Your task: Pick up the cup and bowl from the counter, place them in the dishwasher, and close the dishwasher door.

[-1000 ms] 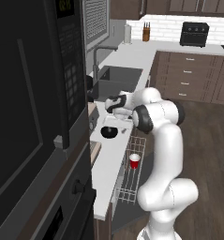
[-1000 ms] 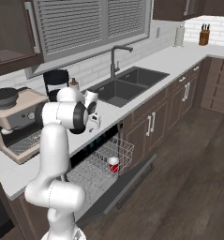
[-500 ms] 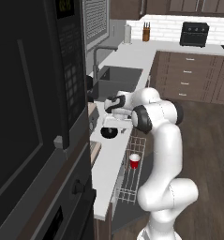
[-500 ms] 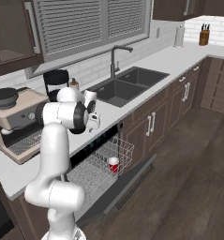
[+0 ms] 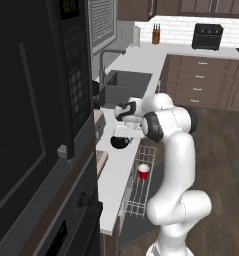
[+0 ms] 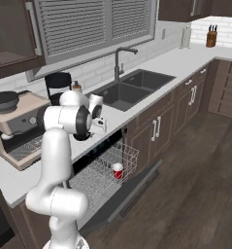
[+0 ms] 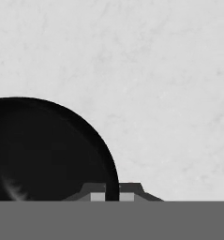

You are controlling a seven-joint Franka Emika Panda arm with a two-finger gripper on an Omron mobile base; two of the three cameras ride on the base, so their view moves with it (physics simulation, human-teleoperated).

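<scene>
Straddling bowl [image 7: 48, 150] rim, fingers [image 7: 97, 196] pointing down at counter [image 7: 155, 70] (cup [image 5: 143, 171] racked)

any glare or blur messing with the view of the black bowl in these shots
Hand view: the bowl is crisp-edged, no glare, only a faint pale sheen low inside. Left base view: the bowl is small, soft and partly under the gripper. Right base view: evenly lit, slightly blurry.

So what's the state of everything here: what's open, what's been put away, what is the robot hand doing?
Cup: upright in the dishwasher rack.
Bowl: gripped at the rim, just being lifted off the counter.
Fingers: straddling the bowl's rim, one on each side; they grip it.
Dishwasher door: dropped open.
Rack: pulled out.
Faucet: no water running.
</scene>
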